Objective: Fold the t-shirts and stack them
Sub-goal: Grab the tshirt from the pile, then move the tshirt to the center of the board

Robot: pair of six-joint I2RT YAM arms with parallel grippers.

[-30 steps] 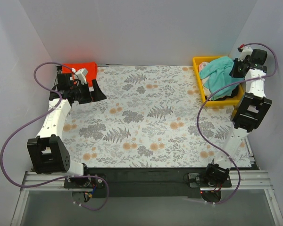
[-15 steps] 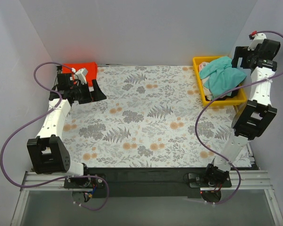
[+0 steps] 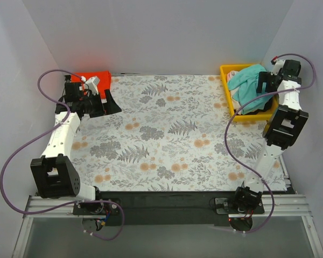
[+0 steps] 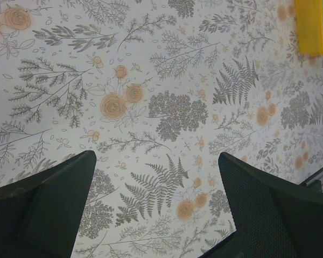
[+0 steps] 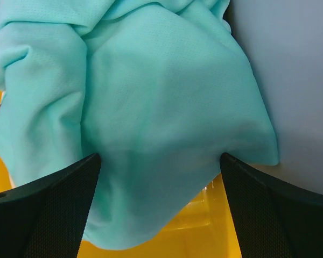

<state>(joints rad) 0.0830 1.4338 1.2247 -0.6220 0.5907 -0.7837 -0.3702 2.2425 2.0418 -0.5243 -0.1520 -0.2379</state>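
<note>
A teal-green t-shirt [image 3: 250, 85] lies heaped in the yellow tray [image 3: 226, 71] at the back right, over white and pink cloth [image 3: 234, 95]. My right gripper [image 3: 264, 84] hangs at the heap's right side, open. In the right wrist view the teal-green t-shirt [image 5: 151, 107] fills the space ahead of the right gripper [image 5: 161, 158], and nothing is pinched. A bright red-orange t-shirt [image 3: 95, 78] lies folded at the back left. My left gripper [image 3: 109, 102] is just in front of it, open. In the left wrist view the left gripper [image 4: 157, 157] is above bare patterned cloth.
The fern-patterned cloth [image 3: 167, 129] covers the table. White walls close in on three sides, and the right wall [image 5: 290, 80] is close to the tray. The tray's corner [image 4: 315, 27] shows in the left wrist view. Purple cables loop off both arms.
The right arm lifted up towards the wall, then came back down beside the teal-green t-shirt in the tray. The left arm barely shifted.
</note>
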